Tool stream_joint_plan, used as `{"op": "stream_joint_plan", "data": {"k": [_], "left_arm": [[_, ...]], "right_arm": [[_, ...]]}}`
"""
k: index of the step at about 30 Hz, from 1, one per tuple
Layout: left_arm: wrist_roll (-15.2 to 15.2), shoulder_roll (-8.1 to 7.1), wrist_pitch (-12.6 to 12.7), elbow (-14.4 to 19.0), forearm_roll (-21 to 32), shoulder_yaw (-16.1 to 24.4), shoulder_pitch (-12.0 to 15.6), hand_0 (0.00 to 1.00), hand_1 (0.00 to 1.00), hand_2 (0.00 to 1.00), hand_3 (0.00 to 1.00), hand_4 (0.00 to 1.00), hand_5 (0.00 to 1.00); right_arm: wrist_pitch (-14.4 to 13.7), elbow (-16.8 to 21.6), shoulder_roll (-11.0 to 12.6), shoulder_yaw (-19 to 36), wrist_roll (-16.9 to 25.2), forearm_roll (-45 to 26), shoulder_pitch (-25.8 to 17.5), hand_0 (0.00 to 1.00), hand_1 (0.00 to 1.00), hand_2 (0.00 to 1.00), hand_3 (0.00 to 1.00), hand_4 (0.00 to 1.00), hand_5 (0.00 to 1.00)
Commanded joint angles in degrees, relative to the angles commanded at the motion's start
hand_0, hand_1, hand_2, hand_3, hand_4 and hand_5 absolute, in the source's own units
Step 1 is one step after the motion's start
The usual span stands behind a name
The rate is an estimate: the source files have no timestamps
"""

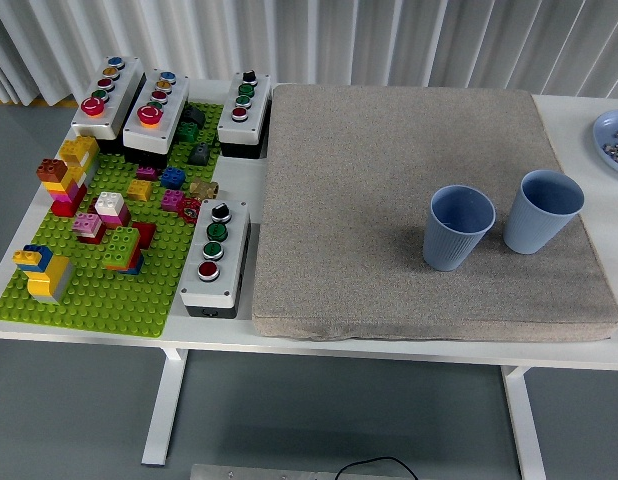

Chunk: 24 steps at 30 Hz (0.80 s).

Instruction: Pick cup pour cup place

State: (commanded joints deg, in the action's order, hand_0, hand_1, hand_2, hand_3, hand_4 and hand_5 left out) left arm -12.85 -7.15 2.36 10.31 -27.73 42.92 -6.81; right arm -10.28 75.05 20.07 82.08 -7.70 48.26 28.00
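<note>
Item: two blue cups on a grey mat laid over the right part of the white tabletop. Left blue cup and right blue cup both stand upright, mouths up, just beside each other but apart, toward the mat's near right quarter; the right one sits closer to the mat's right edge. Contents: nothing can be made out inside either. Robot hand: neither shows clearly; a dark sliver at the far right border cannot be identified, so whether the fingers are apart, together or clamped on anything cannot be told. Progress: no cup is held or tipped. Two cups standing side by side would fit a stage ahead of the pick-up as well as one after pouring and setting down; the view does not settle which. Room: the mat's left and far portions lie bare, wide space for an arm to sweep; the near mat edge runs close in front of the cups. Hazards at margins: button boxes and a green brick baseplate crowd the left side; a blue dish of small pieces sits at the far right border.
</note>
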Motion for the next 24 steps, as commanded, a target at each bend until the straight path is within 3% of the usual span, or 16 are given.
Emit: {"op": "stream_joint_plan", "data": {"k": [24], "left_arm": [[-0.1, -0.07, 0.0, 0.0, 0.4, -0.4, 0.2, 0.744, 0.772, 0.824, 0.668, 0.502, 0.911]], "right_arm": [[0.8, -0.1, -0.2, 0.0, -0.9, 0.4, -0.1, 0.898, 0.848, 0.92, 0.92, 0.726, 0.998]]}}
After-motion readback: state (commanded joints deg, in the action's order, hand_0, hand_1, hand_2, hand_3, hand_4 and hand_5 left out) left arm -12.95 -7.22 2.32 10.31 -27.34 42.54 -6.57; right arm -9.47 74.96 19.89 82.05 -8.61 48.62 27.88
